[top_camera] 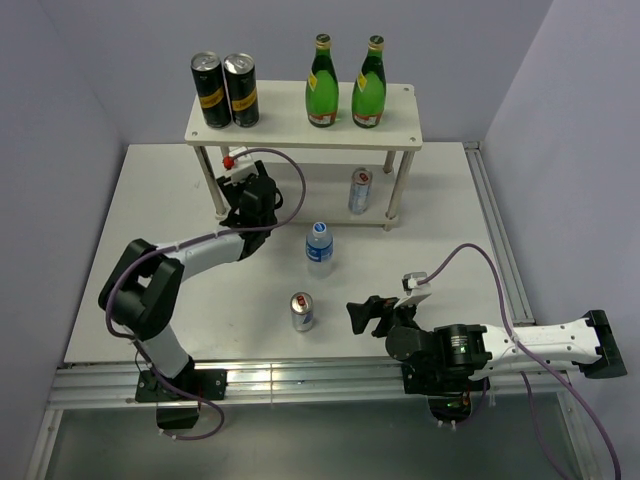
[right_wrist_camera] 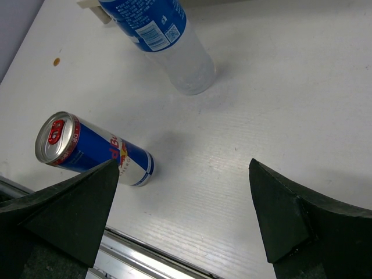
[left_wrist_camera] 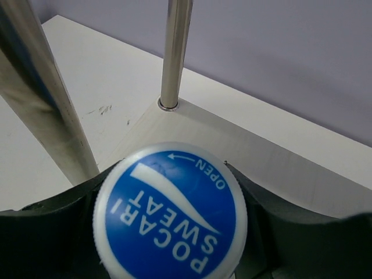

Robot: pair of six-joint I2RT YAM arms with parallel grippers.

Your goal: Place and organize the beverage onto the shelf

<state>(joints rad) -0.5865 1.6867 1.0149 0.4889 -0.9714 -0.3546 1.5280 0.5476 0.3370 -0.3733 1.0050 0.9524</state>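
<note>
Water bottle (left_wrist_camera: 171, 212) clamped in left gripper (top_camera: 242, 185) at shelf (top_camera: 285, 110) lower board; right gripper (right_wrist_camera: 183, 215) wide open, empty, nr can (right_wrist_camera: 96, 152).

Left arm (top_camera: 195, 250) stretched forward, elbow folded back at my left. Left pincer (top_camera: 243, 188) closed on the body of a water bottle (left_wrist_camera: 171, 212), fingers (left_wrist_camera: 52, 232) hugging both sides. Right arm (top_camera: 540, 340) lies low, reaching leftward. Right pincer (top_camera: 363, 314) spread wide, holding nothing.

Upper centre, the shelf (top_camera: 285, 127) is bare on top between the black cans (top_camera: 225, 92) and green bottles (top_camera: 345, 88). Mid-frame a water bottle (top_camera: 319, 248) and silver can (top_camera: 302, 312) block the table (top_camera: 450, 230); right of them it lies open.
</note>
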